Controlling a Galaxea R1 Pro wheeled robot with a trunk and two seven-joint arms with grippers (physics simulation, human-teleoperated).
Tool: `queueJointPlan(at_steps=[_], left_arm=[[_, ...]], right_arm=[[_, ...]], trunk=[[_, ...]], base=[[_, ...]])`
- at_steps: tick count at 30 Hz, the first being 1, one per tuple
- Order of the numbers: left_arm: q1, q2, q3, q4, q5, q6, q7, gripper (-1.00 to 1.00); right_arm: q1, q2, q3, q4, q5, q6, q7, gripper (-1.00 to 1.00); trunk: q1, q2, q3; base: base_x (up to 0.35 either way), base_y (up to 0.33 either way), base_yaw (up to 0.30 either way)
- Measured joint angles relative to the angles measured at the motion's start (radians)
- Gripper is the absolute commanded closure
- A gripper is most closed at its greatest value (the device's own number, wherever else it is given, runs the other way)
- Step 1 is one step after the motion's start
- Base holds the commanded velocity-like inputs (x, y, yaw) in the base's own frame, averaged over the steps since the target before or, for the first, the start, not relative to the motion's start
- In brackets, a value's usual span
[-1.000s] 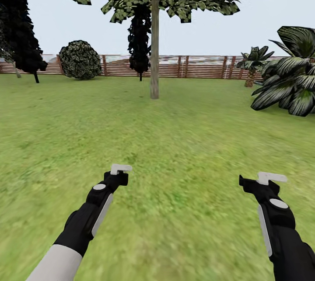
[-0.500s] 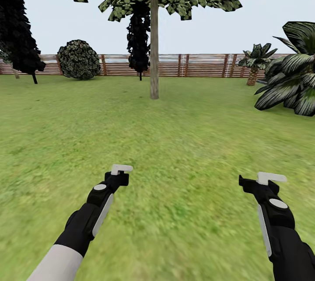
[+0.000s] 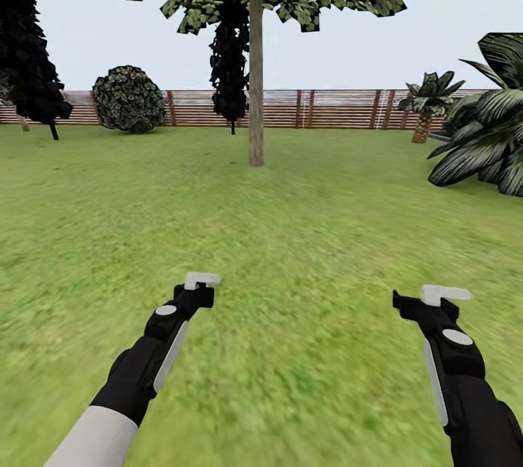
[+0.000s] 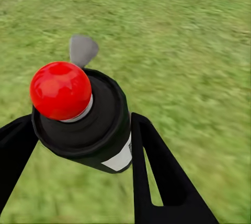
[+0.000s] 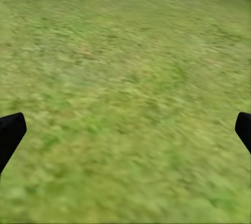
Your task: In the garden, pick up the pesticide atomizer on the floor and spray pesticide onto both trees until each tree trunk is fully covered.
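Observation:
The pesticide atomizer, a black bottle with a red knob, a grey trigger and a white label, sits between the black fingers of my left gripper, which is shut on it. In the head view the left gripper hovers low over the grass floor. My right gripper hangs at the same height to the right; the right wrist view shows it open with only grass between its fingers. One tree stands straight ahead, its pale grey-brown trunk several metres beyond both grippers.
A brown slatted fence closes the lawn behind the tree. Black conifers stand at the far left and behind the trunk. A round bush is at the back left, palm-like plants at the right.
The whole head view has shifted a little, with the tree slightly nearer and the palm plants slid rightward. Both arms keep the same pose.

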Motion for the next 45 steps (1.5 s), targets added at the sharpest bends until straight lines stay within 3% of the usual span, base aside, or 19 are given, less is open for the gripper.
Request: queueJointPlan(at_steps=[45], left_arm=[[0.001,0.002,-0.002,0.003,0.0,0.0,0.0,1.0]], right_arm=[[0.0,-0.001,0.002,0.0,0.0,0.0,0.0,-1.0]], trunk=[[0.0,0.0,0.0]], base=[[0.337,0.0,0.0]])
